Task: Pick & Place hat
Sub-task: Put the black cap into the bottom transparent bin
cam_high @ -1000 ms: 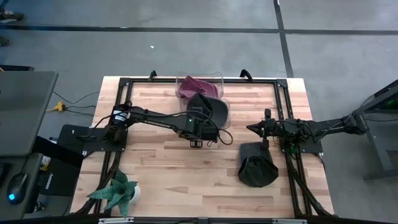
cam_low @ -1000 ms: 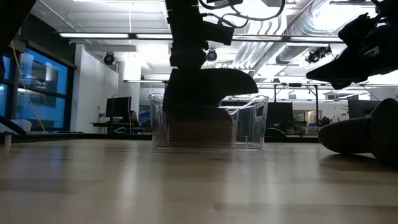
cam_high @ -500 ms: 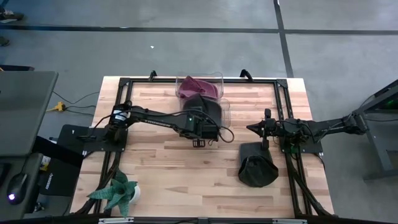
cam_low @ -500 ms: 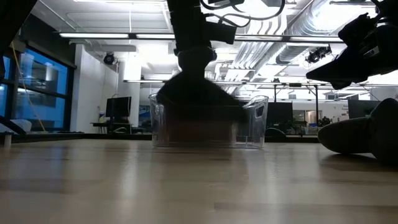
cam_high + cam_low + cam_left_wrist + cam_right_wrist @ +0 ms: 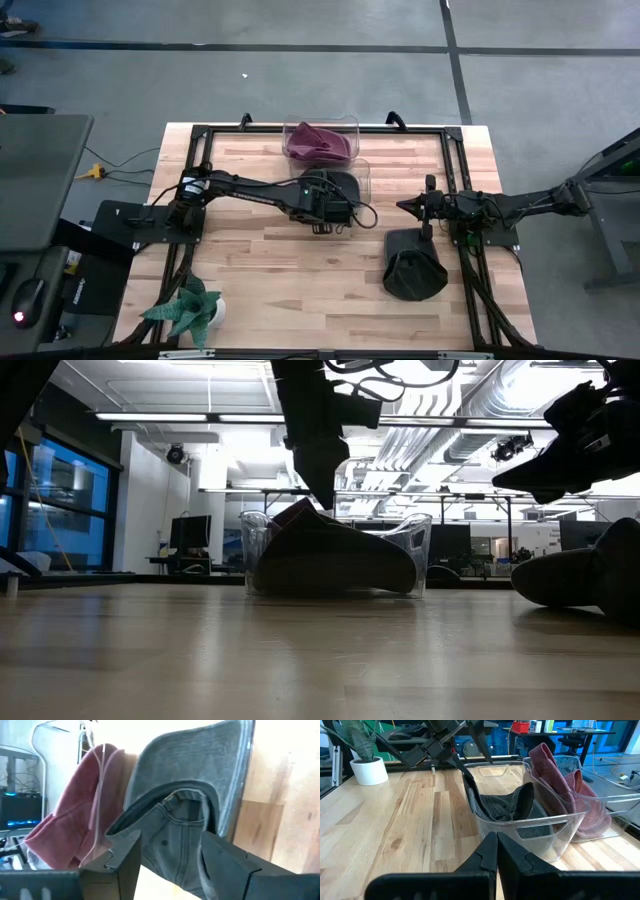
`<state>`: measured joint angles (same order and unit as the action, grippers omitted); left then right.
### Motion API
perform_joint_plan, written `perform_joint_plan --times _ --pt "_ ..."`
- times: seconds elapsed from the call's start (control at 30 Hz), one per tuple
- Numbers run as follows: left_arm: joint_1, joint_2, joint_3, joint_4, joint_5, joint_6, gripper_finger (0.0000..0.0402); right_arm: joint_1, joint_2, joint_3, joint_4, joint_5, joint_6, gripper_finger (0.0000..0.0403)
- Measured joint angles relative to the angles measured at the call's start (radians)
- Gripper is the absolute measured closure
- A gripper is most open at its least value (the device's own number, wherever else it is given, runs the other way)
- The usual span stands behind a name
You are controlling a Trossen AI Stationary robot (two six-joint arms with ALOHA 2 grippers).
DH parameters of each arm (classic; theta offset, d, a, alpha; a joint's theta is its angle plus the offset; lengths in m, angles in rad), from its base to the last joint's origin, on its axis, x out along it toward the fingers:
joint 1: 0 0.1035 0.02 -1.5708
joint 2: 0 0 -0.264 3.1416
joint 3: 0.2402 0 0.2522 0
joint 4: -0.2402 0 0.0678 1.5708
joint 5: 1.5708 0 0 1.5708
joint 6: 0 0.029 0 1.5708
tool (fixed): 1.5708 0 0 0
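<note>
The grey hat (image 5: pixel 340 185) lay inside the nearer clear bin (image 5: pixel 520 827), slumped against its wall, and the left gripper (image 5: pixel 170 857) hung right over it with its fingers (image 5: pixel 125 855) parted, holding nothing; in the left wrist view the hat sat just past the fingertips, apart from them. The left arm (image 5: pixel 245 190) reached out across the table (image 5: pixel 260 290) toward the middle, wrist tipped down over the bin. A second clear bin (image 5: pixel 322 140) stood touching behind the first, with a maroon hat (image 5: pixel 318 142) in it. A third hat, dark (image 5: pixel 413 268), rested on the bare wood by the right gripper (image 5: pixel 496 851), which was pinched closed and empty, its arm waiting at the table's right side. That made three hats, two bins, and one potted plant (image 5: pixel 188 308) at the near left corner.
</note>
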<state>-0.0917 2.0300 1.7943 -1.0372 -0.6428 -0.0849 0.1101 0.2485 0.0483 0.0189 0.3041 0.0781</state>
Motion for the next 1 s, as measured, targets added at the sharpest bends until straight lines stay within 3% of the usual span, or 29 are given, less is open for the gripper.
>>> perform_joint_plan --times 0.53,1.0 --pt "-0.023 -0.046 0.000 0.038 -0.019 -0.003 0.0183 0.000 0.000 0.000 0.000 0.000 0.000 0.0402" --pt "-0.054 -0.205 0.001 0.167 0.277 -0.070 0.0183 0.000 0.000 0.000 0.000 0.000 0.000 0.0402"
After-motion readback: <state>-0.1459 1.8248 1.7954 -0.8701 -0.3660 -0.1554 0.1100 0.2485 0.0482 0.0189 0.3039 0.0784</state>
